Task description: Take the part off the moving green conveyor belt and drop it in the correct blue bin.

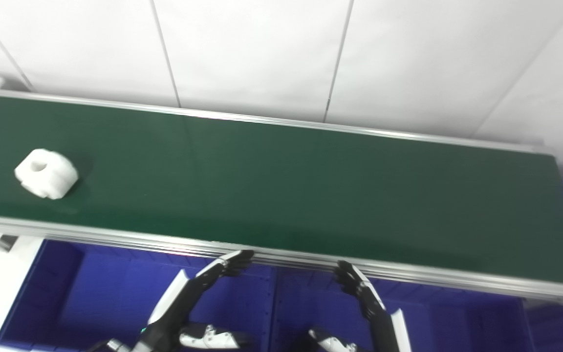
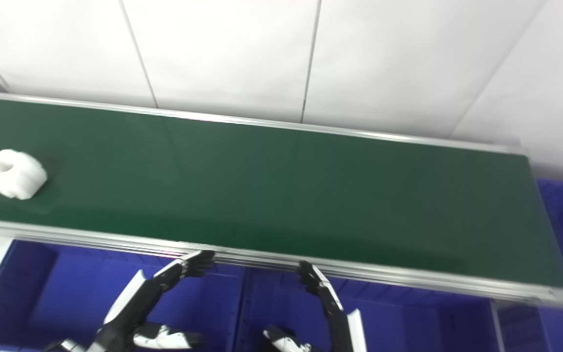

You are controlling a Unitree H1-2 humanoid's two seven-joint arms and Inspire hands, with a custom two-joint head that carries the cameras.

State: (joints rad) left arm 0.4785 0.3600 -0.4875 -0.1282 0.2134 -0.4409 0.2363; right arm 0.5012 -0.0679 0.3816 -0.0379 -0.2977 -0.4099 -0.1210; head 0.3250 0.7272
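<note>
Clearly, our chunky white plastic part with a round hole in its top (image 1: pixel 46 173) lies on the long dark green conveyor belt (image 1: pixel 281 195), far toward the belt's left end and a little nearer the front edge than the back. Nothing touches it; it rests flat on the belt with a soft shadow to its right.

We hold both hands low, in front of the belt's silver aluminium front rail (image 1: pixel 115 238) and over the deep blue plastic bins (image 1: pixel 91 293) that sit below it. Our left hand (image 1: pixel 188 298) has its fingers stretched out and apart, fingertips (image 1: pixel 237 259) just reaching the rail's lower edge, thumb out to the side near the bottom of the picture. It grips nothing. Our right hand (image 1: pixel 367 305) is the same: fingers extended upward toward the rail, thumb spread off to the left, palm empty.

Both hands are well apart from the part, which sits far to their left on the belt. A divider wall between two bin compartments (image 1: pixel 271 313) runs down between our hands, so the left hand hangs over one compartment and the right over its neighbour. Behind the belt stands a white panelled wall (image 1: pixel 262 54).
</note>
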